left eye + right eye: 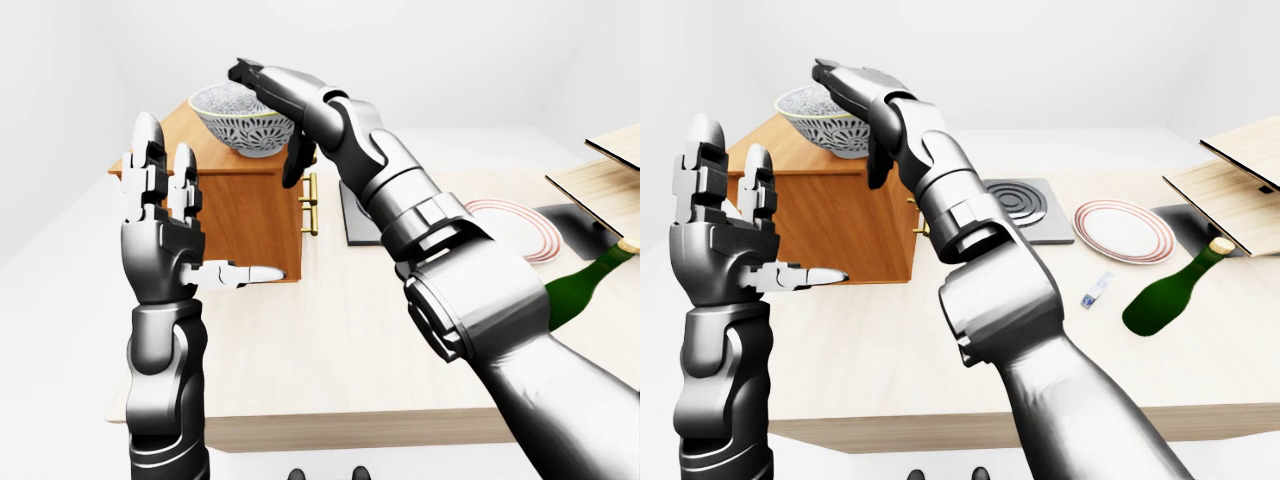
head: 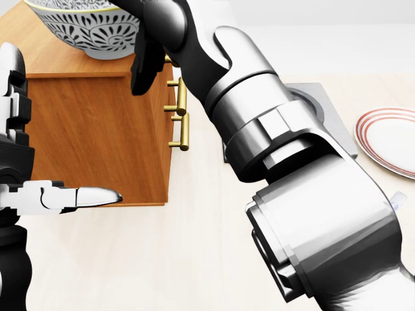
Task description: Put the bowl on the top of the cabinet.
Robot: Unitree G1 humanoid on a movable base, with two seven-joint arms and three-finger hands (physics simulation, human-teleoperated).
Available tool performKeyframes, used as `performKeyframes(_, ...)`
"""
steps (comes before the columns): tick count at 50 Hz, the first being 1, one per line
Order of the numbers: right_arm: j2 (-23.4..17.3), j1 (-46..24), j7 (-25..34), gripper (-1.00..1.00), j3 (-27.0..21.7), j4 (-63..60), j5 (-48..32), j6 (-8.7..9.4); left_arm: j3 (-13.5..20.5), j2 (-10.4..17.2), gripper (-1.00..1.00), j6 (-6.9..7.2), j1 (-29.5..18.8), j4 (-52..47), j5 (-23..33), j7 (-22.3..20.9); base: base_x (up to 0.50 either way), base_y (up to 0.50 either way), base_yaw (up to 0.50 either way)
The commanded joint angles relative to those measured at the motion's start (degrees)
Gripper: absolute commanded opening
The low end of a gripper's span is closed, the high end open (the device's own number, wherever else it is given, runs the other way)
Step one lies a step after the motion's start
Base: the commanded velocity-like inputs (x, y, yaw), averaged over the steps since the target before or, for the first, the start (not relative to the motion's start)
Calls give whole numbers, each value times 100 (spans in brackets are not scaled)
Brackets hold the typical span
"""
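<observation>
Bowl [image 1: 245, 120] sitting atop the cabinet [image 1: 245, 210], upper left of left-eye view | right hand [image 1: 275, 110] gripping its right rim, thumb hanging outside | left hand [image 1: 165, 215] standing spread, fingers up, at lower left, touching nothing | plate [image 1: 1125, 231], bottle [image 1: 1170, 292] lying right.

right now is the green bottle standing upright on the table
No, in the right-eye view the green bottle lies on its side on the table, its neck pointing up and to the right, below the striped plate.
</observation>
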Motion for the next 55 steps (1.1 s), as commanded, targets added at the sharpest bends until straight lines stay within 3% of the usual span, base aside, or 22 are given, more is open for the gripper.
performKeyframes(1,7,12,182,100,-17,-84,12,0,0,1,100,0,0,-15,1,10,0,0,0)
performKeyframes(18,-355,-302,414,100,-189,-432,508,0,-49,-21,100,0,-24,-75,22,46,0,0,0)
performKeyframes(23,-457,-88,703,100,-398,-934,1053,0,-27,-6,100,0,-77,-87,6,52,0,0,0)
performKeyframes(28,-587,688,1167,100,-447,-2255,1733,0,-36,8,100,0,-84,-59,12,30,0,0,0)
performKeyframes(32,-597,1786,1695,100,-484,-4464,2287,0,24,17,100,0,-107,-105,-39,45,0,0,0)
performKeyframes(33,-595,2010,1733,100,-490,-4935,2435,176,17,17,100,0,-105,-100,-37,48,0,0,0)
performKeyframes(34,-535,2420,1763,100,-633,-5818,2808,740,-6,12,100,0,-97,-100,-24,56,0,0,0)
performKeyframes(35,-552,2609,1651,100,-630,-6241,3014,1000,-7,11,100,0,-96,-111,-26,59,0,0,0)
performKeyframes(43,-824,4000,755,100,-673,-8673,4201,1000,24,37,100,0,-127,-184,-42,82,0,0,0)
performKeyframes(48,-760,5214,-94,100,-867,-10391,5126,1000,-7,36,100,0,-170,-254,-33,113,0,0,0)
performKeyframes(55,-780,6587,-621,100,-784,-11538,5708,1000,6,52,100,0,-252,-331,-65,135,0,0,0)
